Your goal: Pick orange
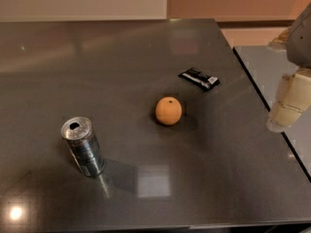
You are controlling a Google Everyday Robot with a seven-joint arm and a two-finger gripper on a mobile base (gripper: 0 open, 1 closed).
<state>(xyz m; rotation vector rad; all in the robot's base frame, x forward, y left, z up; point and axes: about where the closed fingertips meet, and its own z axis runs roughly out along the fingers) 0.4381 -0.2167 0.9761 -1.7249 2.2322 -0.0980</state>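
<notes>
Dark grey glossy table top [97, 57], filling most of the view. A bright spot of reflected light sits on it at the near left corner.

Left: silver cylindrical metal drink can [82, 147], upright on its base. Top faces the camera, with a dark drinking hole in the lid. Its shadow falls on the table to the right of it. Just past the shadow there is a pale square reflection [154, 181] on the surface.

Centre: small round orange fruit with matte skin [168, 111], resting on the table with a tiny dark stem dot near its top. It stands alone, with nothing touching it. It is well apart from the can, up and to the right of it. A soft shadow spreads from its right side.

Right of centre: flat black wrapper with white print [198, 78], lying flat and slantwise. It is near the orange, behind it and a little to the right, and the two do not touch.

Far right: the table's edge runs diagonally, and beyond it lies a paler grey surface [257, 62].

Right margin: cream-coloured blocky gripper [283, 111] hanging down from a grey arm segment [300, 38]. It is over the pale surface beside the table's edge and partly cut off by the frame. It is wide open. Nothing can be seen in its hold. The orange lies well to the gripper's left, at about the same height in the view, with bare table between them.
</notes>
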